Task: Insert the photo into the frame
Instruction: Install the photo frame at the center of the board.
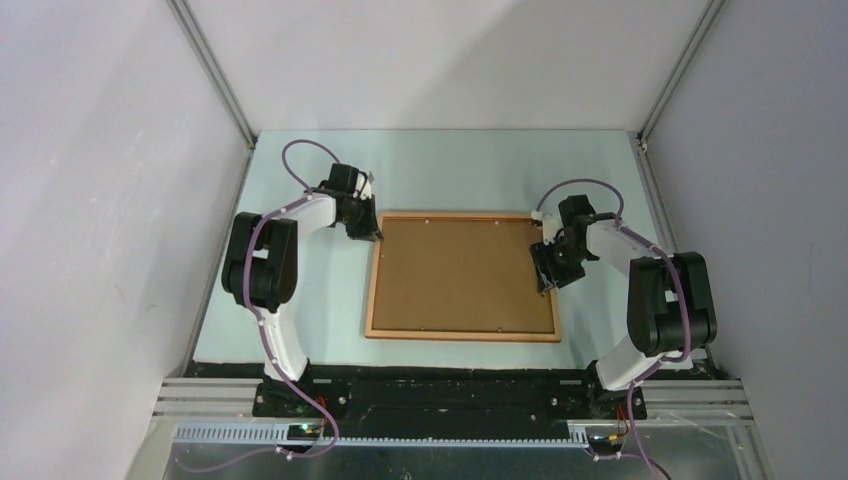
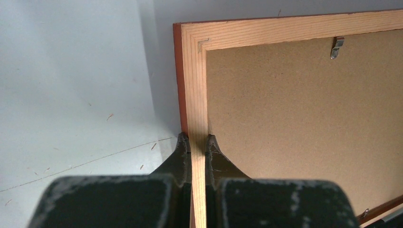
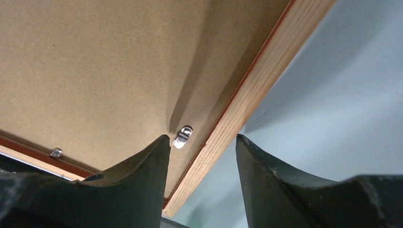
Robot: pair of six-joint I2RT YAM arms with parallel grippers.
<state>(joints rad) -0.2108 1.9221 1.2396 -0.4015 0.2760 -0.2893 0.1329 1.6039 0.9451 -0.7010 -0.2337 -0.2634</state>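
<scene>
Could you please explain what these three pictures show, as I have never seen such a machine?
Two robot arms stand at a table's near edge. The overhead picture shows a wooden frame lying face down, its brown backing board up, on the table. The other pictures come from cameras on each wrist. The left gripper is pinched shut on the frame's left rail. The right gripper is open, astride the right rail near a small metal clip. No photo is visible.
</scene>
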